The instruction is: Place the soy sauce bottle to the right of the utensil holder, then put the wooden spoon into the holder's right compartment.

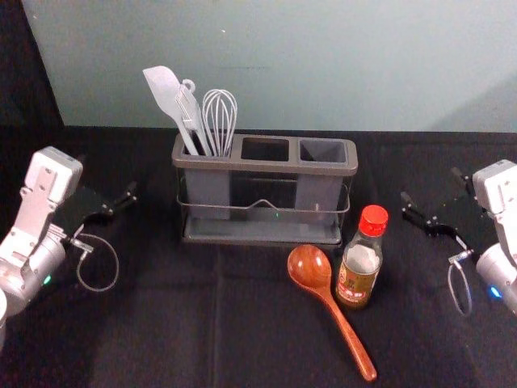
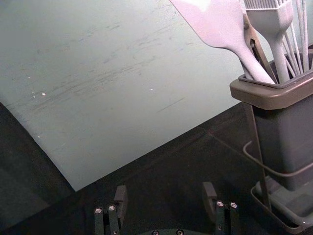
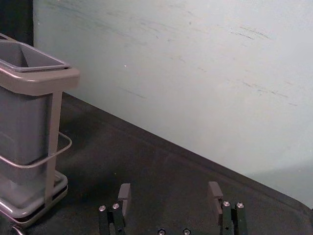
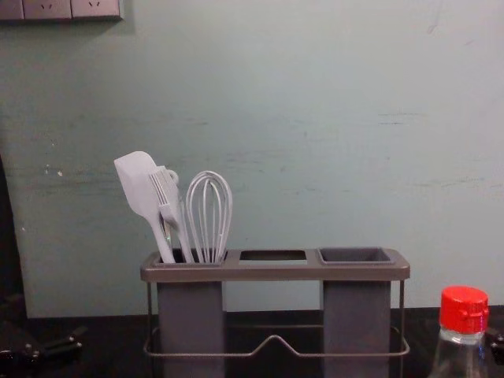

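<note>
Black left claw [image 1: 108, 178] and right claw [image 1: 432, 187] spread, gaps flanking grey plastic holder [image 1: 265, 166]; glossy brown wooden spoon [image 1: 310, 267] beside red-capped glass bottle [image 1: 360, 268].

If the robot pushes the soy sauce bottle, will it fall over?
Maybe: the soy sauce bottle stands tall and narrow, so a push near its red cap could tip it. Its see-through sides look smooth and hard, so it might feel slippery.

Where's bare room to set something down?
Widest: black cloth left of the brown wooden spoon, in front of the grey rectangular holder. Narrower: between the red-capped glass bottle and right pincer. Crowded: around spoon, bottle and holder's front right corner.
</note>
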You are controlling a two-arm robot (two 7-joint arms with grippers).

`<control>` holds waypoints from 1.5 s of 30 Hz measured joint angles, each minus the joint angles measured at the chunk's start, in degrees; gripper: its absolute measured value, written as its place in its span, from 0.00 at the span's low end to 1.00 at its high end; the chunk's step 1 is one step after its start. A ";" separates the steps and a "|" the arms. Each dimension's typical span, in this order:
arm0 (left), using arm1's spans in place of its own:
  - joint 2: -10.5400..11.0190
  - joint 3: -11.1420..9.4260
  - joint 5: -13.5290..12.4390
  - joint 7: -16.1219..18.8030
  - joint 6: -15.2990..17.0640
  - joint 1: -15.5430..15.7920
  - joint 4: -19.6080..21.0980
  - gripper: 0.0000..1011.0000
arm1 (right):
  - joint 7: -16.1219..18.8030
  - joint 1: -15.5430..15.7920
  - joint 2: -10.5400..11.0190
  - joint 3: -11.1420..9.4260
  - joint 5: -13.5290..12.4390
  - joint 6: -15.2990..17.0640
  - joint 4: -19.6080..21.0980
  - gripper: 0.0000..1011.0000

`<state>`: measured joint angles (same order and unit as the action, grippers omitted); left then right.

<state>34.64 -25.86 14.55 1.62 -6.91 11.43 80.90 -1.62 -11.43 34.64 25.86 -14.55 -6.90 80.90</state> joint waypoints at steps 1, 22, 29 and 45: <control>0.00 0.00 0.00 0.00 0.00 0.00 0.00 0.99 | 0.00 0.00 0.00 0.00 0.00 0.00 0.00 0.99; 0.00 0.00 0.00 0.00 0.00 0.00 0.00 0.99 | 0.00 0.00 0.00 0.00 0.00 0.00 0.00 0.99; 0.00 0.00 0.00 0.00 0.00 0.00 0.00 0.99 | 0.00 0.00 0.00 0.00 0.00 0.00 0.00 0.99; 0.00 0.00 0.00 0.00 0.00 0.00 0.00 0.99 | 0.00 0.00 0.00 0.00 0.00 0.00 0.00 0.99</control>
<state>34.65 -25.86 14.55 1.62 -6.91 11.43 80.90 -1.62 -11.43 34.65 25.86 -14.55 -6.90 80.90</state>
